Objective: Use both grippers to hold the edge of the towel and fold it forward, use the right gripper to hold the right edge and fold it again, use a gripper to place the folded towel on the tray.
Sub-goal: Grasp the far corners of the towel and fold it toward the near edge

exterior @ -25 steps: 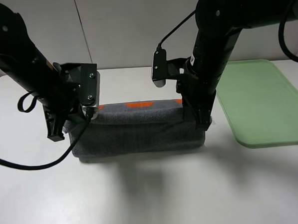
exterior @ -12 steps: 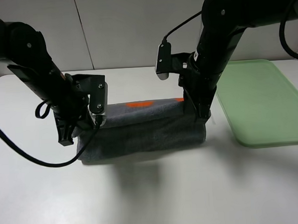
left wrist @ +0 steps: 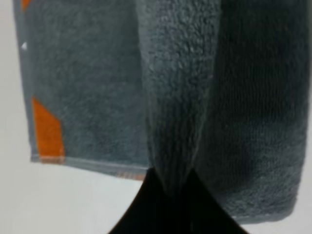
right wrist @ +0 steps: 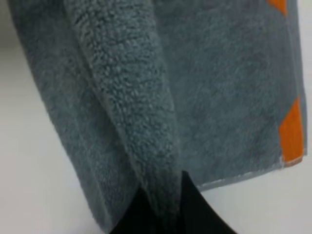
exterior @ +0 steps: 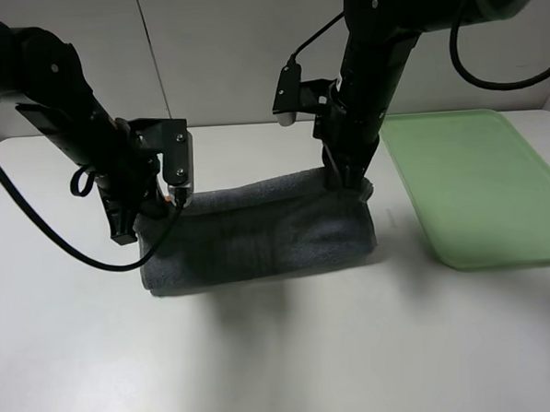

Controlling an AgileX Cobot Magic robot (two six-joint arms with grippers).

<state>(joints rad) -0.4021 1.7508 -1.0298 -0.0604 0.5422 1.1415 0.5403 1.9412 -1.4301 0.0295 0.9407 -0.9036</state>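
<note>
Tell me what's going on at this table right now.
Two robot arms are folding a dark grey towel on a white table. The left pincer and the right pincer are each shut on one end of the same towel edge. They hold it raised over the lower layer, so the first fold is partway done. The green tray lies to the right, apart from the towel, which is not on it yet.

The dark grey terry-cloth towel lies folded over in the middle of the white surface. The flat light-green plastic tray lies on the surface to its right, near but not touching. The left black gripper pinches the towel's front edge at its left end. The right black gripper pinches that edge at its right end.
</note>
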